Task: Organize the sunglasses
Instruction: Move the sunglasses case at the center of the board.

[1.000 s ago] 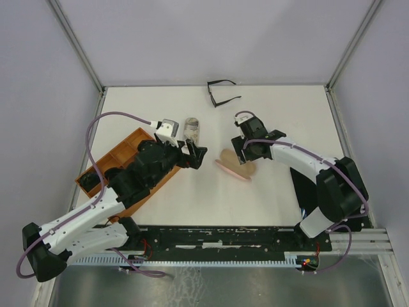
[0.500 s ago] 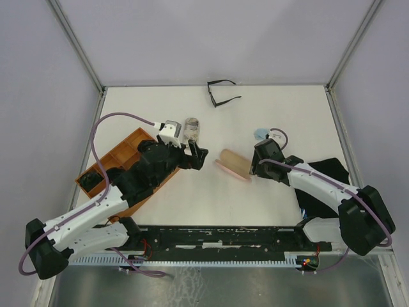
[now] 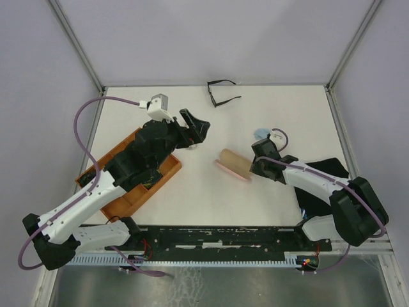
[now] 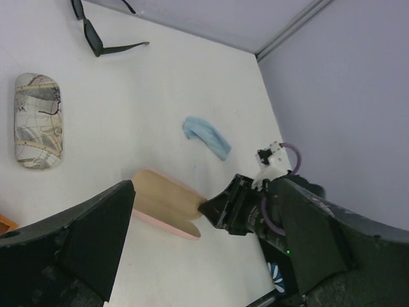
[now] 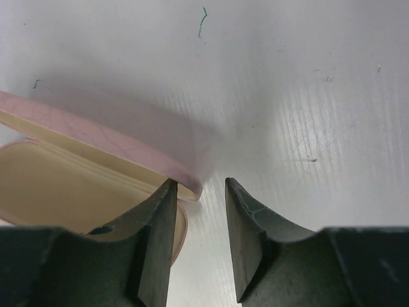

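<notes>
1. In the right wrist view, the right end effector [image 5: 200, 184] has its two fingers [image 5: 160, 236] a narrow gap apart. We see bare counter [image 5: 287, 77] between them and nothing pinched.
2. The pink case [image 5: 77, 173] lies open in the lower left of that view. One corner of its rim sits at the tip of the left-hand finger and just reaches the gap. We cannot tell whether it touches.
3. In the top view this end effector [image 3: 255, 167] sits right of centre, low over the counter [image 3: 287, 109], at the right end of the pink case [image 3: 233, 165].
4. The left end effector [image 4: 206, 184] is spread wide and holds nothing, with its fingers filling the lower corners of the left wrist view. In the top view it [image 3: 195, 123] is upper left of centre, apart from the pink case [image 4: 163, 201].
5. The sunglasses [image 3: 220, 94], a black pair with arms unfolded, lie at the top centre of the top view near the counter's far edge, well apart from both end effectors. They show in the upper left of the left wrist view [image 4: 96, 38].
6. A closed patterned case [image 4: 38, 120] lies at the left edge of the left wrist view, below the sunglasses.
7. A blue cloth [image 4: 206, 137] lies crumpled at that view's centre. In the top view it [image 3: 260, 133] is just above the right end effector.
8. An orange tray [image 3: 124, 201] sits at the left of the top view, partly under the left arm.
</notes>
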{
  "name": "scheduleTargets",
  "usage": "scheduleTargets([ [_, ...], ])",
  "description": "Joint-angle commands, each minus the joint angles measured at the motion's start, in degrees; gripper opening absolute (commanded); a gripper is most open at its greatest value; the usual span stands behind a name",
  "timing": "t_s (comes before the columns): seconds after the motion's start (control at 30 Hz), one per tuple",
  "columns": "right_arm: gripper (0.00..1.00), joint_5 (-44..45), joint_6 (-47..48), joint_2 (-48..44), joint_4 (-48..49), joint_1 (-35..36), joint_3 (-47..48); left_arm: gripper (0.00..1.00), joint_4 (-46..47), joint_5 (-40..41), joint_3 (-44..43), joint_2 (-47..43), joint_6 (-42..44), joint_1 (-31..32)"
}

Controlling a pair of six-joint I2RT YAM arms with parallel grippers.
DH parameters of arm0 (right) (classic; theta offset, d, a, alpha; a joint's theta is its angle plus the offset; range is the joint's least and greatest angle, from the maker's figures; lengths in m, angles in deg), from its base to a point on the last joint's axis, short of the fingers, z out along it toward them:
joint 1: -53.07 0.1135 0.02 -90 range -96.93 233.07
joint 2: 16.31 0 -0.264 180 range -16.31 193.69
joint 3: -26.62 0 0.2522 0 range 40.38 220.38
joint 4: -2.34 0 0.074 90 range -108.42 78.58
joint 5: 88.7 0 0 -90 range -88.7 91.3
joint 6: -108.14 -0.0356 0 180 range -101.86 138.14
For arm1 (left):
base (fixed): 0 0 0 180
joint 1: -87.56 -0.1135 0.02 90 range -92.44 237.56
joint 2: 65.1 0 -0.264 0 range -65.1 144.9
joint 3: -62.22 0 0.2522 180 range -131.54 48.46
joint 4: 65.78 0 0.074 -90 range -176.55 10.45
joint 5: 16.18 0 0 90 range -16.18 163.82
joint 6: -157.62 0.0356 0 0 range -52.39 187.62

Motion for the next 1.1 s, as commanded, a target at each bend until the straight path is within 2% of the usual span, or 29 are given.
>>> scheduleTargets([
  [0.0, 0.41, 1.76, -1.25, 1.69, 2.18, -0.10, 3.50, 0.99, -5.45, 2.55, -8.36, 1.21, -6.03, -0.25],
  [0.2, 0.32, 3.02, -1.01, 2.22, 0.56, -0.08, 3.88, 0.99, -4.92, 2.76, -12.44, 0.17, -4.15, -0.27],
  [0.33, 0.22, 3.43, -0.45, 2.68, 0.36, -0.09, 3.50, 0.99, -3.96, 2.47, -12.26, -0.63, -3.51, -0.25],
  [0.63, 0.01, 1.67, 7.15, 5.25, 2.24, -0.08, 6.48, 0.99, -2.73, 4.51, -11.16, -2.76, -1.40, -0.24],
  [0.8, 0.00, -2.71, 16.38, 8.56, 7.90, -0.07, 8.72, 0.99, -0.57, 5.71, -9.36, -4.43, -0.17, -0.24],
  [1.07, 0.00, -3.10, 33.10, 15.23, 13.40, -0.13, 15.89, 0.99, 0.05, 5.20, -10.43, -3.81, 1.34, -0.24],
])
